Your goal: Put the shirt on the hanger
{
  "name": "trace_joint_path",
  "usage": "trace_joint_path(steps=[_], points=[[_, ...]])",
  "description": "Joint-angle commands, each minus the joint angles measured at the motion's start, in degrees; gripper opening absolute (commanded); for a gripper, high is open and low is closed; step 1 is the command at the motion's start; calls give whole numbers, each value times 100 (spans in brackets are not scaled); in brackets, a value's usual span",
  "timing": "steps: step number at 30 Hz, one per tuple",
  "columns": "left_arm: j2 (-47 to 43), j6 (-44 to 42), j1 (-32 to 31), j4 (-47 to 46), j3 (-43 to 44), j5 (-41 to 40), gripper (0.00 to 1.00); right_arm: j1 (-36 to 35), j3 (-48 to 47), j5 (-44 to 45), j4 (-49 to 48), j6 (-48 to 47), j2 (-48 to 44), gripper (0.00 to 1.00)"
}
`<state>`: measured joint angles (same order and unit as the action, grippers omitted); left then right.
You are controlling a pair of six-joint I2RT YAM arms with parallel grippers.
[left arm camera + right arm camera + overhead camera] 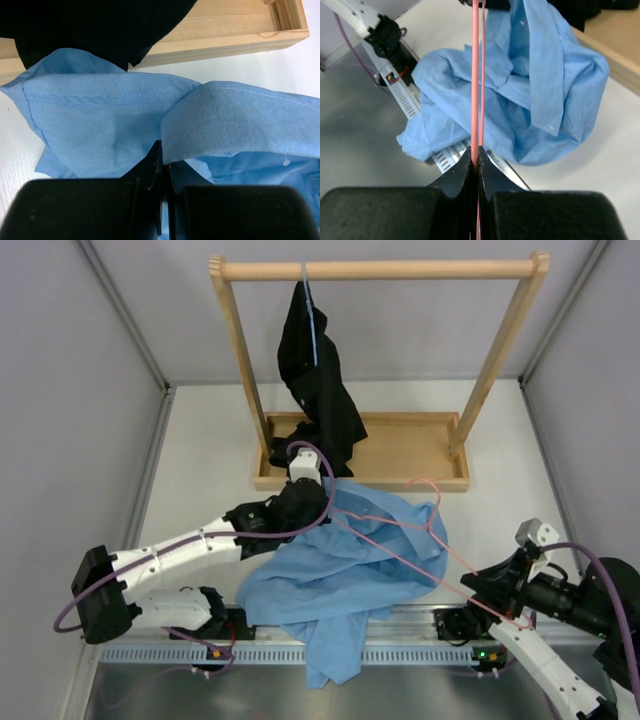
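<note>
1. Left gripper (318,505): pinches together on a fold of the shirt (340,580) beside the collar band. Sits just in front of the wooden rack (380,270), at the left end of its tray (410,440).
2. Black garment (315,380): hangs from the rack's top bar on a pale blue hanger (312,320). Plays no part in the job.
3. Shirt: lies crumpled in a loose heap in front of the rack, trailing away from it toward the near side. Shows no shoulder or sleeve draped over any wire.
4. Hanger (420,568): slants across the top of the shirt in front of the rack, with its hook curling toward the tray. Reaches close to the left gripper's hold at one end. Cannot tell whether that end sits inside the neck opening.
5. Right gripper (472,590): clamps tight on the hanger's thin pink wire toward its other end, well in front of the rack's right post.
6. Progress, as a judgement: early to midway. Both pieces gripped and brought together at the collar. Leaves threading the wire through the neck and seating both shoulders.
</note>
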<state>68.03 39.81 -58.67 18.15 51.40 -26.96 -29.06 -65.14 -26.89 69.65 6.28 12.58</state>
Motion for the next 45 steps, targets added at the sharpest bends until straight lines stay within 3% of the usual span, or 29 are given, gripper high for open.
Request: trace_joint_path(steps=[1,5,12,20,27,31,33,38,42,45], points=[[9,53,40,-110,248,200,0,-3,247,507,470,92,-168,0],[-70,0,40,-101,239,533,0,-21,345,721,453,101,-107,0],[-176,-228,32,-137,213,1868,0,41,265,739,-336,171,377,0],[-562,-527,-65,12,704,3126,0,41,1644,-1194,-2743,689,404,0],[-967,-1089,-162,1146,1477,2758,0,41,2304,-2109,-4274,1251,403,0],[-976,-1099,-214,1191,1680,2872,0,41,2699,-1243,-5538,2244,245,0],[-897,-1142,-380,1191,1829,2802,0,41,2683,-1090,-5698,2246,280,0],[-519,-1493,-855,1322,2767,2714,0,32,2376,-1809,-5744,2202,1252,0],[-203,-1661,-1610,1560,3350,1792,0,-12,2217,-1521,-5725,2035,1414,0],[-176,-1556,-1770,1577,3386,1169,0,-12,2190,-1485,-5857,2035,1335,0]])
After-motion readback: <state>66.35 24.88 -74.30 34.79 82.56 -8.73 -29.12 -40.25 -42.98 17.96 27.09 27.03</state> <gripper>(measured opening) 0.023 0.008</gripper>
